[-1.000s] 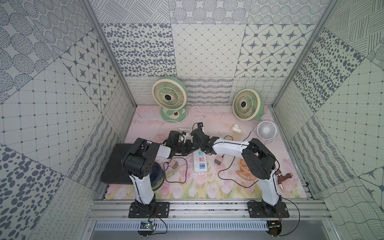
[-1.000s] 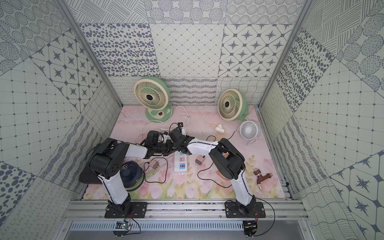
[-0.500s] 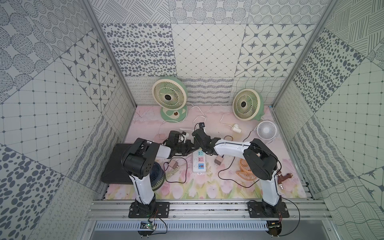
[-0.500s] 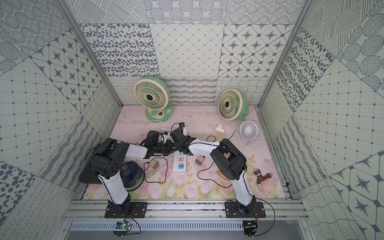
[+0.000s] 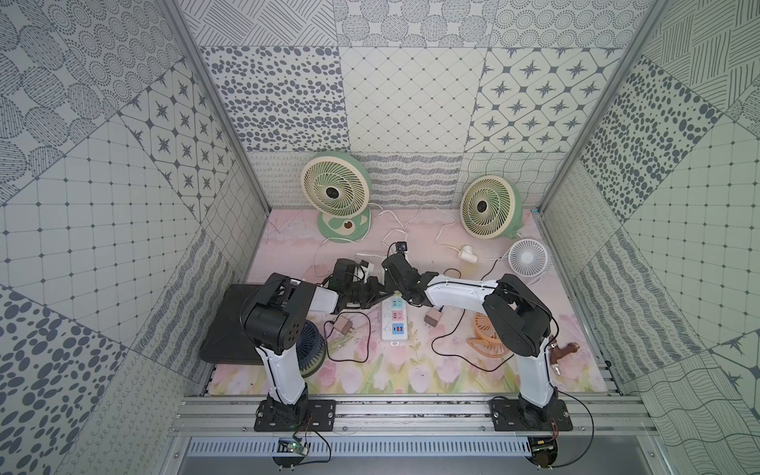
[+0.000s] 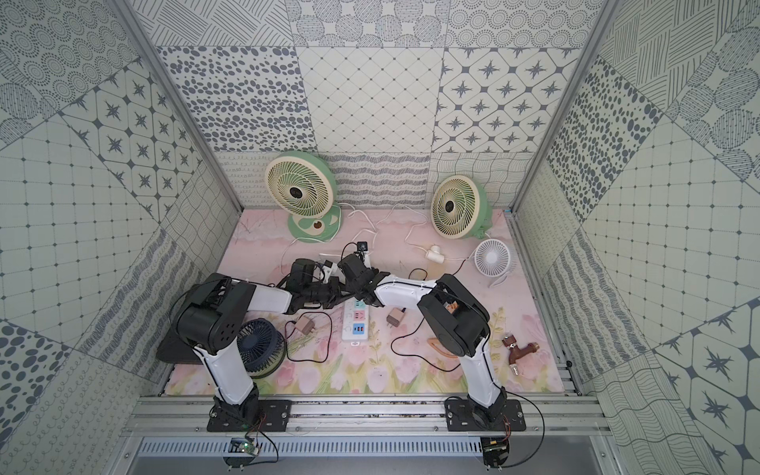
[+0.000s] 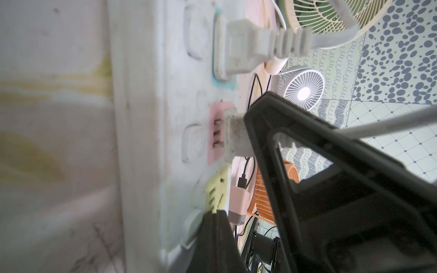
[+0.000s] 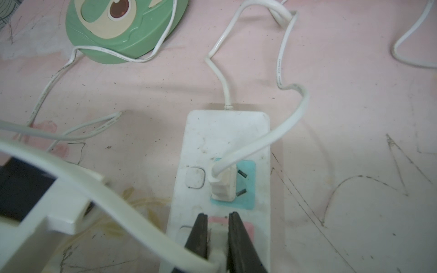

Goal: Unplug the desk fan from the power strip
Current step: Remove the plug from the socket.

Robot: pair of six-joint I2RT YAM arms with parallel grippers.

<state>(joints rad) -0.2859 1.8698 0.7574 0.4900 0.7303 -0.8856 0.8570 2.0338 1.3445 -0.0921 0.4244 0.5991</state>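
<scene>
The white power strip (image 5: 395,323) (image 8: 224,141) lies at mid-table. In the right wrist view my right gripper (image 8: 217,218) is shut on a white plug (image 8: 218,232) at the strip's pink socket. The left wrist view shows this plug (image 7: 233,138) partly out, with its prongs bare. My left gripper (image 7: 217,227) is shut, its tips pressed on the strip (image 7: 142,118) beside the yellow socket. A second white plug (image 8: 223,185) sits in the teal socket. Two green-and-cream desk fans (image 5: 335,193) (image 5: 487,205) stand at the back. I cannot tell which fan's cord ends at the gripped plug.
A small white fan (image 5: 527,258) stands at the back right, an orange fan (image 5: 485,337) under my right arm and a dark blue fan (image 5: 310,349) by my left arm's base. Two brown chargers (image 5: 341,327) (image 5: 432,318) with black cables flank the strip. A black pad (image 5: 230,316) lies left.
</scene>
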